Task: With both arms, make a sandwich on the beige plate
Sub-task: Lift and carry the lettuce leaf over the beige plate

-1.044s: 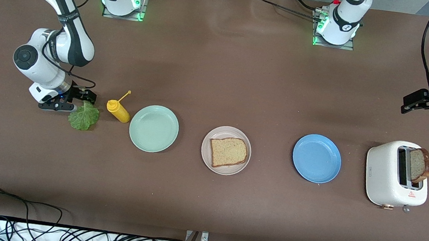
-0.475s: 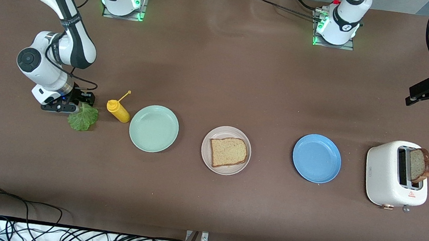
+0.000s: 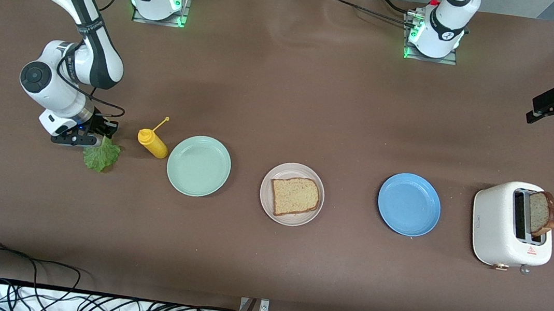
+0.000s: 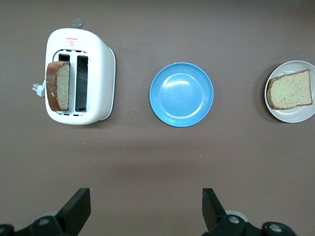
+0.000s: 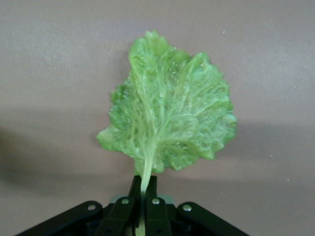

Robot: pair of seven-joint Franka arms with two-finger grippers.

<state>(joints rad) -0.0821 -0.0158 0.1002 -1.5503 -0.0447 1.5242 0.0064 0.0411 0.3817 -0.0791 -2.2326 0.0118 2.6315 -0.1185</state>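
My right pincer [image 5: 143, 196] pinches the stem of the lettuce [image 3: 100, 154] at the right arm's end of the worktop [image 3: 283, 99], beside the mustard bottle [image 3: 153, 143]. My left pincer [image 4: 142, 211] hangs wide over the worktop near the toaster [image 3: 511, 225]. One bread slice [image 3: 295, 195] lies on the beige plate [image 3: 268, 204].

Mustard bottle [image 3: 152, 143] beside mint-green plate [image 3: 198, 166] — blue plate [image 3: 409, 204] near toaster [image 3: 501, 226].

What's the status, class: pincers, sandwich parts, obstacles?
Right pincer shut on lettuce stem. Left pincer open, waiting near toaster. One slice on beige plate. Mustard bottle beside lettuce.
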